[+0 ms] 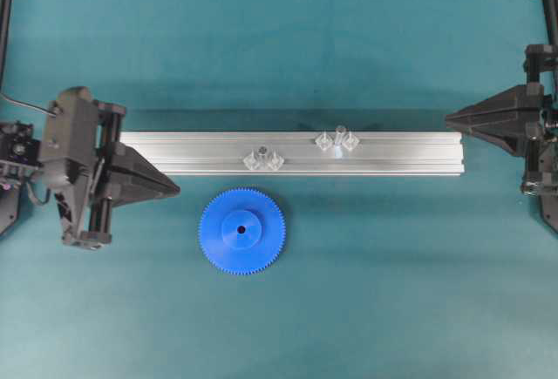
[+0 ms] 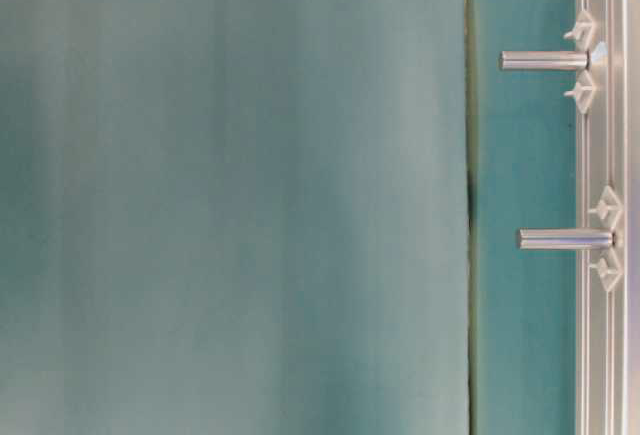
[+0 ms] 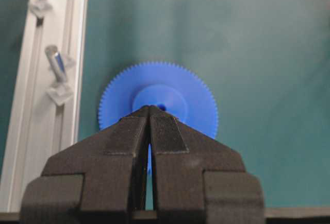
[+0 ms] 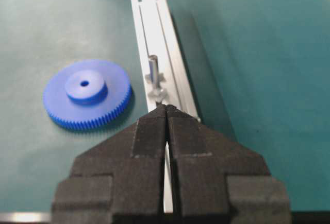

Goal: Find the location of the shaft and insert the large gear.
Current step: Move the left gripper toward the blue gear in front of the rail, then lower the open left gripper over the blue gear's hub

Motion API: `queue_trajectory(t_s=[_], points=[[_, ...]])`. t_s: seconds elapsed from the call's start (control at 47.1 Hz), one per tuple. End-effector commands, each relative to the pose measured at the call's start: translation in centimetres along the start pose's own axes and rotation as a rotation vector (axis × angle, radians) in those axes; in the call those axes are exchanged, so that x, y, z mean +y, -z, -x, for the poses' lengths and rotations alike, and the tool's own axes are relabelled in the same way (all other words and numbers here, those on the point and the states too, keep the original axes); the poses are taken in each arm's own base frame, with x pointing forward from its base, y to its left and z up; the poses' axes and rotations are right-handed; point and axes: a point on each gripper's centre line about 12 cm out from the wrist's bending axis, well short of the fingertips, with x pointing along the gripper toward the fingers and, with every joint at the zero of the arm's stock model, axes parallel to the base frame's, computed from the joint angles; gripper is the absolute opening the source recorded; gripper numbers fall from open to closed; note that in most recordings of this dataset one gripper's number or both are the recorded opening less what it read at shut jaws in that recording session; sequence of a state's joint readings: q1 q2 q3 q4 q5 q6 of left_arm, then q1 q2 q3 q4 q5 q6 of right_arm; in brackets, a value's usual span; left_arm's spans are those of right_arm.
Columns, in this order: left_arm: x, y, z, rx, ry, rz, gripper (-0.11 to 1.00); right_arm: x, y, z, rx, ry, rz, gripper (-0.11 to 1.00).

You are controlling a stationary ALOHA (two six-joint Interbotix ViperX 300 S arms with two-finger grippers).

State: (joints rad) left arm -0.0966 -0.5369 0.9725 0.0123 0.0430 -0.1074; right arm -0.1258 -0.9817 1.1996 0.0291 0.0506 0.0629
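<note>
Overhead view: the left gripper is shown with its jaws pressed together, nothing held between them, its tip just beside the left end of the aluminium rail. The large gear is seen flat on the teal table, a little ahead of that tip and toward the near side of the rail, apart from the fingers. The shaft is mounted upright on the rail well beyond the left gripper, closer to the right gripper, past a shorter dark-tipped pin.

Left wrist view: the gear is partly covered by the closed fingertips.

Right wrist view: the right gripper is likewise closed and empty, with the rail running straight ahead of it and the gear to its left.
</note>
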Motion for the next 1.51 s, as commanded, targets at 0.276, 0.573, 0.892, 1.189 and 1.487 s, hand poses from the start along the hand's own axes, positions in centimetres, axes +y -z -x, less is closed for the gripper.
queue_trajectory(t_s=[0.276,0.573,0.892,1.189,1.487], points=[[-0.2,-0.2,-2.9,0.08,-0.001,-0.004,-0.02,-0.7,0.6,-0.1,0.038,0.034,-0.018,-0.01],[-0.3,-0.4,-5.6,0.141,-0.008,0.004,-0.01,-0.7,1.1,0.0,0.063,0.038,-0.02,-0.01],[-0.3,-0.1,-8.4,0.205,-0.016,0.014,-0.01,-1.0,1.2,0.1,0.058,0.051,-0.024,-0.01],[-0.2,0.5,-10.5,0.347,-0.033,0.012,-0.02,-1.0,1.2,0.1,0.06,0.051,-0.024,-0.01],[-0.4,0.5,-12.6,0.42,-0.037,-0.001,-0.01,-1.0,1.4,0.1,0.063,0.052,-0.024,-0.01]])
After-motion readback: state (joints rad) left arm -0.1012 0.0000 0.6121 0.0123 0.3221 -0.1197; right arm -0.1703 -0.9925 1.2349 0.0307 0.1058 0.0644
